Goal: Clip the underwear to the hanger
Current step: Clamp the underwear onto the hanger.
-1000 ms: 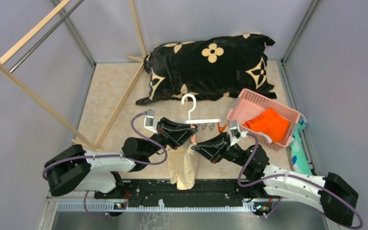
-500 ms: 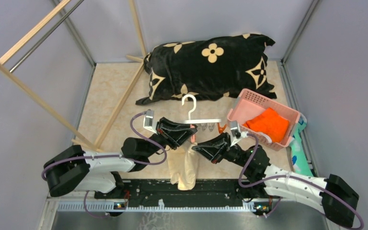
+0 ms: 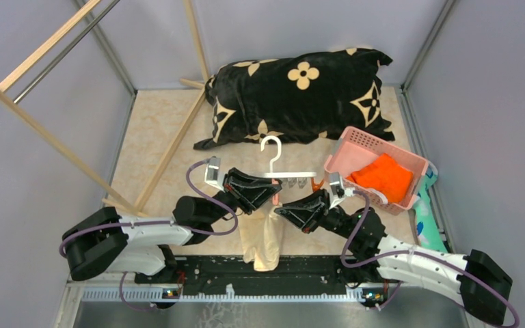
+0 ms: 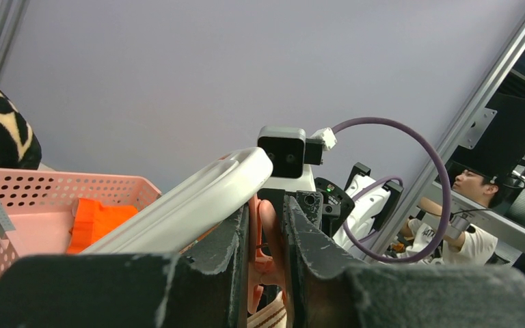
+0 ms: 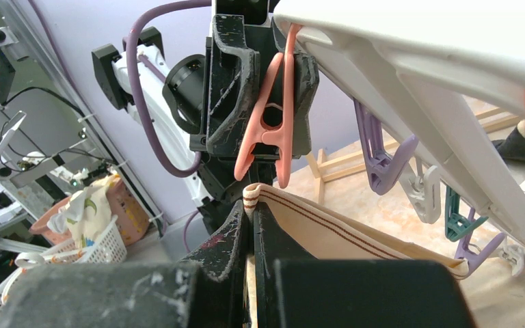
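Observation:
The white hanger [image 3: 292, 173] hangs tilted between my arms, its frame bar [image 5: 417, 82] crossing the right wrist view. My left gripper [image 3: 272, 193] [image 4: 266, 215] is shut on a salmon-pink clip [image 5: 272, 116] [image 4: 271, 236] at the frame's end, squeezing it so its lower tips spread. Just below those tips is the folded waistband of the beige underwear [image 5: 328, 222] [image 3: 262, 239]. My right gripper [image 3: 279, 210] [image 5: 251, 212] is shut on that waistband, and the rest of the cloth hangs toward the near edge.
A pink basket [image 3: 355, 145] with an orange cloth [image 3: 383, 176] stands right of the hanger. A black flowered pillow [image 3: 301, 96] lies behind, and a wooden rack [image 3: 55, 147] leans at left. Purple [image 5: 379, 156] and teal clips [image 5: 456, 217] dangle from the frame.

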